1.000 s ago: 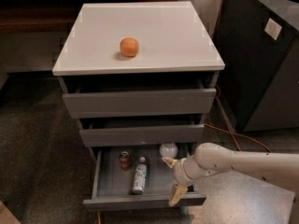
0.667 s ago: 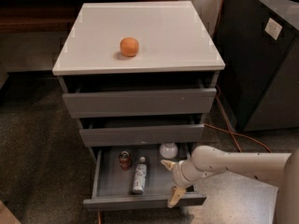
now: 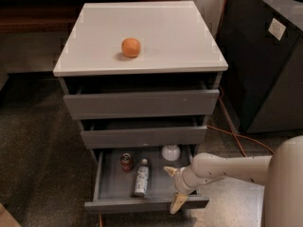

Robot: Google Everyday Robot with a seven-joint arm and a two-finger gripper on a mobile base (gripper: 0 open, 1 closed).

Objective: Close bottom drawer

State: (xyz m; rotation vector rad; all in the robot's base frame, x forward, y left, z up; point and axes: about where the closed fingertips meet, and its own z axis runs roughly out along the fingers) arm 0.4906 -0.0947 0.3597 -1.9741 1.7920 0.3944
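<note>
The bottom drawer (image 3: 147, 205) of the white-topped grey cabinet (image 3: 142, 32) stands pulled out, its flat dark-grey front low in the camera view. Its shallow tray holds a red can (image 3: 126, 162), a clear bottle (image 3: 141, 178) lying down and a white bowl (image 3: 171, 152). My gripper (image 3: 174, 188) reaches in from the right on a white arm (image 3: 227, 170). One fingertip (image 3: 169, 170) is over the tray and the other (image 3: 178, 203) hangs over the drawer front, so the front edge lies between the open fingers.
An orange (image 3: 131, 47) sits on the cabinet top. The top drawer (image 3: 141, 104) and middle drawer (image 3: 143, 137) stand slightly ajar. A dark cabinet (image 3: 265, 65) is at the right. An orange cable (image 3: 236, 138) runs over the speckled floor.
The gripper has moved down at the same place on the drawer front. The drawer looks as far out as before.
</note>
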